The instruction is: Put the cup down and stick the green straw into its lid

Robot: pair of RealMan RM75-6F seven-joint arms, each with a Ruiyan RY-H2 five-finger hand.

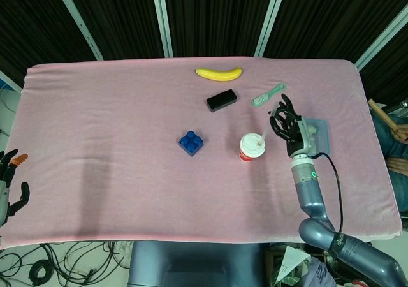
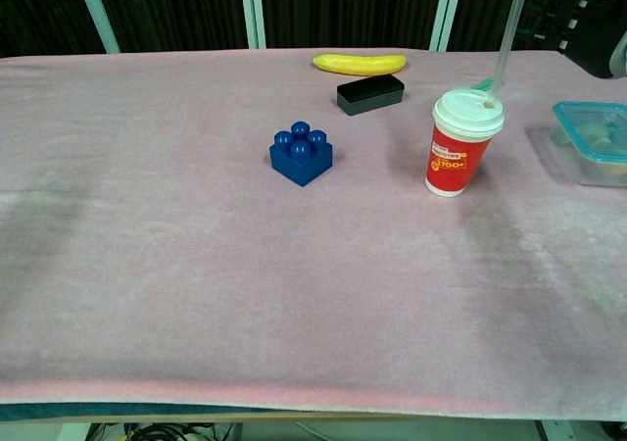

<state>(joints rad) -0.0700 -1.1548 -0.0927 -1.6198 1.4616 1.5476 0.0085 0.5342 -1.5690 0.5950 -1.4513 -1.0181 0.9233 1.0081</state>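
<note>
Cloth: pink, covering the table, bare toward the camera's edge.
Block: blue, left of the cup and well apart from it.
Cup: red with a white lid, upright on the cloth; taken as landmark.
Straw: pale, its green hard to confirm; its lower end sat at the lid's hole and it rose steeply, leaning right of the cup toward the right hand.
Right hand: just right of the cup and a little behind it, raised above the cloth; fingers curled together. It seemed to pinch the straw's upper end, though the chest view cut that off at the frame's edge.
Left hand: far left of the cup, off the cloth's edge, fingers apart, holding nothing.
Key relation: the straw's long axis ran from lid up to the right hand, clearly the nearer one; a push down along that line looked like what remained.
Box: clear, blue-rimmed, right of the cup.
Banana: behind the cup.
</note>
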